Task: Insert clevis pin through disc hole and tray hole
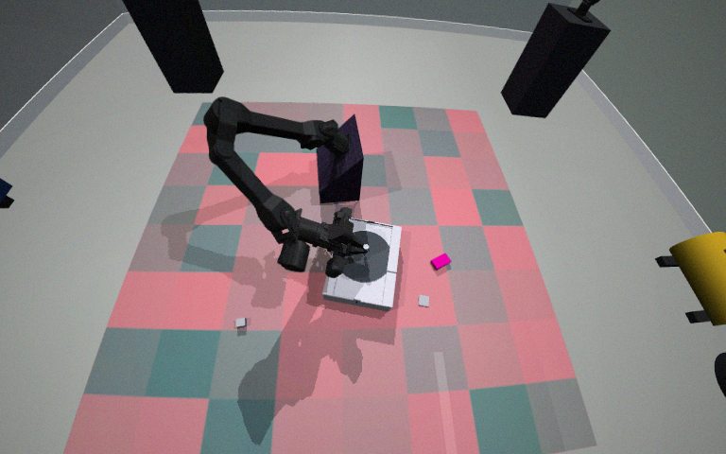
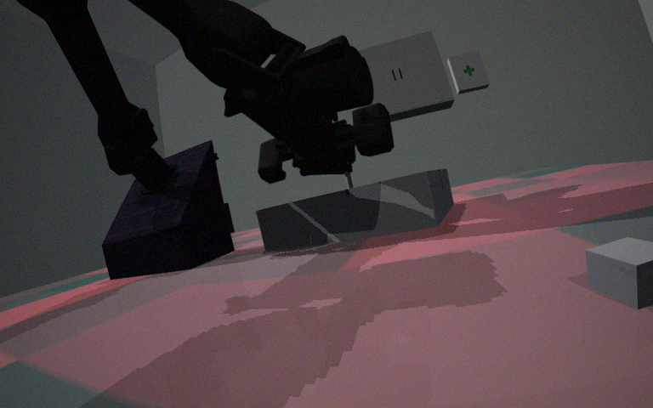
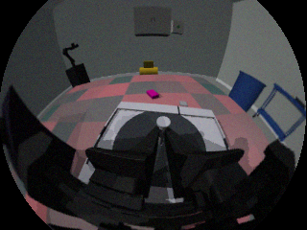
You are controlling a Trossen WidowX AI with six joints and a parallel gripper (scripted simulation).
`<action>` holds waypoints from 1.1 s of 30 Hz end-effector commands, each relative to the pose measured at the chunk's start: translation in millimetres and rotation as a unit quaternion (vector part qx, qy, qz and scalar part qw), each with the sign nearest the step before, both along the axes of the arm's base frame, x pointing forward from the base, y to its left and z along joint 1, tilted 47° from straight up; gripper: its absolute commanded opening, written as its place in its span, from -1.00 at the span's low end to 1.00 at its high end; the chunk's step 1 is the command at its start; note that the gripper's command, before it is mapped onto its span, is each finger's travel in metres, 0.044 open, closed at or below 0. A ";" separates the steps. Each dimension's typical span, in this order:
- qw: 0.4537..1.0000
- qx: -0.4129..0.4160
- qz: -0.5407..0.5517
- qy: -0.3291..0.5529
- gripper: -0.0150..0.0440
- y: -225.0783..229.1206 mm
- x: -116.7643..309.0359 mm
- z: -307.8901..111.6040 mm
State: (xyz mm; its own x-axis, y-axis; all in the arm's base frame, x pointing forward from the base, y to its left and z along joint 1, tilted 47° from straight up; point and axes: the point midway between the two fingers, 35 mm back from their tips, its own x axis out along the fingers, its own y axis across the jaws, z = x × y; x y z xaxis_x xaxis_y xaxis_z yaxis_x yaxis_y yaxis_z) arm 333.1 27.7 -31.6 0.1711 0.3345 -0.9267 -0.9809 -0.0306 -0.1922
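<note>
Hiding disc (image 1: 374,268) (image 3: 129,134) hole, jaws (image 1: 363,248) (image 2: 347,172) grip pin (image 1: 366,246) (image 2: 349,181) (image 3: 163,123); tip pos. unclear.

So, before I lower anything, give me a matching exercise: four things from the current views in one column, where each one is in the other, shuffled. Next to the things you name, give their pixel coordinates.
Things
1. pin (image 1: 365,246) (image 2: 349,179) (image 3: 163,123)
2. disc (image 1: 369,270) (image 3: 189,129)
3. magenta block (image 1: 440,261) (image 3: 153,94)
4. dark wedge-shaped block (image 1: 350,173) (image 2: 158,216)

Places
A. inside the tray (image 1: 395,252) (image 2: 409,206) (image 3: 168,107)
B. under the arm's base
C. between the gripper's (image 1: 365,249) (image 2: 349,172) (image 3: 163,131) fingers
D. on the checkered surface, outside the tray

Pairs
1-C
2-A
3-D
4-B
</note>
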 end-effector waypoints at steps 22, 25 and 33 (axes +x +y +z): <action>1.000 -0.003 0.000 -0.001 -0.49 -0.7 1.7 0.4; 1.000 -0.003 0.000 -0.001 -0.49 -0.7 1.8 0.4; 1.000 0.007 -0.003 0.004 -0.49 -1.6 2.2 0.5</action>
